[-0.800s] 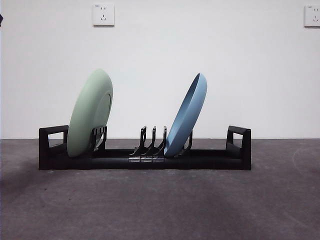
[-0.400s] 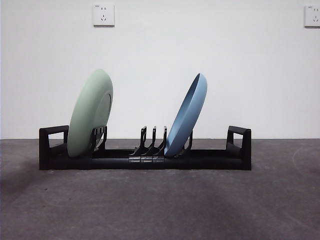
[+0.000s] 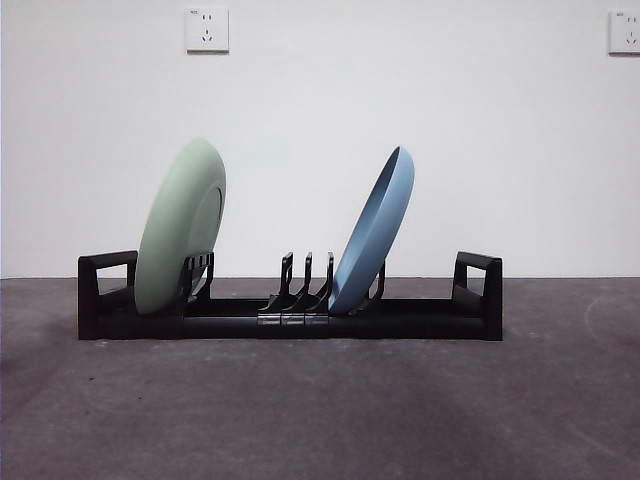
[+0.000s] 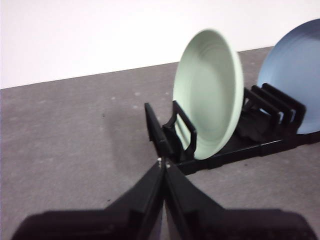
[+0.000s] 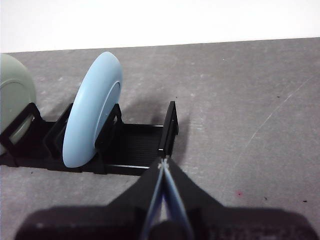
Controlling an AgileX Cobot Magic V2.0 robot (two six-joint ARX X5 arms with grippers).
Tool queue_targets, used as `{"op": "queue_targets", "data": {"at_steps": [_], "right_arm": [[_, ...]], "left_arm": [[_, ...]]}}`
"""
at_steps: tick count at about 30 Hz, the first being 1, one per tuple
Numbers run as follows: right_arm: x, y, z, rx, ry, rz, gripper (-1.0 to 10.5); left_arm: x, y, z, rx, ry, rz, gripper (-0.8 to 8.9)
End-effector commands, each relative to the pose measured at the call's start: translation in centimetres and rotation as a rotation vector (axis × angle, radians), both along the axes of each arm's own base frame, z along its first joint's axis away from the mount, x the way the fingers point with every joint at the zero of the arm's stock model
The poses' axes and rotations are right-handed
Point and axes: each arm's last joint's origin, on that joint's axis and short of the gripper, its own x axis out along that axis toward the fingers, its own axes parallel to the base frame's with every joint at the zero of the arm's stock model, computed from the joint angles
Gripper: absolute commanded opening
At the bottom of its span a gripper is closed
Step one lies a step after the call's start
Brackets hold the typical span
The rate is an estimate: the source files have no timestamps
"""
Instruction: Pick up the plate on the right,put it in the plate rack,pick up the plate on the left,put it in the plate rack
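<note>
Standing in the plate rack [image 3: 290,318] are both plates, each on edge and leaning toward the right of the front view. The rack is long, low and black, and it sits on the grey desk [image 3: 320,410] in front of a white wall [image 3: 320,120] with two sockets [image 3: 206,29] high up.

The green plate [image 3: 180,228] occupies a slot near the rack's left looped end, its lower rim down between the prongs there. The blue plate [image 3: 373,232] sits right of the rack's middle, resting against a prong behind it, with three bare prongs just to its left. The two plates are well apart and do not touch.

Neither arm shows in the front view. In the left wrist view, the left pincer [image 4: 163,165] has its black jaws pressed together with nothing between them; it is off the rack's end nearest the green plate [image 4: 210,95], with the blue plate [image 4: 292,75] farther along. In the right wrist view, the right pincer [image 5: 163,163] is likewise pressed together and holds nothing; it is off the opposite looped end of the rack [image 5: 167,131], with the blue plate [image 5: 92,107] nearest and the green plate [image 5: 15,95] at the far side.
</note>
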Motion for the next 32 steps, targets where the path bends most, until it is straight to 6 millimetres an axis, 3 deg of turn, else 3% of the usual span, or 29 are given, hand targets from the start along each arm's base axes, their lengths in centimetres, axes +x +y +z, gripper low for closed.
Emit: {"op": "queue_targets", "data": {"at_steps": [1,6,15,32], "right_arm": [[0.0,0.0,-0.1,0.009,-0.001,-0.004,0.0],[0.0,0.0,-0.1,0.009,-0.001,-0.005,0.0],[0.0,0.0,-0.1,0.009,-0.001,-0.005,0.0],[0.0,0.0,-0.1,0.009,-0.001,-0.005,0.0]], "left_arm": [[-0.1,0.2,-1.6,0.0,-0.019,0.015,-0.03],[-0.3,0.3,-3.8,0.0,-0.012,0.026,-0.03],[-0.3,0.4,-5.9,-0.027,0.01,0.038,-0.03],[-0.3,0.4,-6.0,-0.041,0.023,0.042,-0.03]]}}
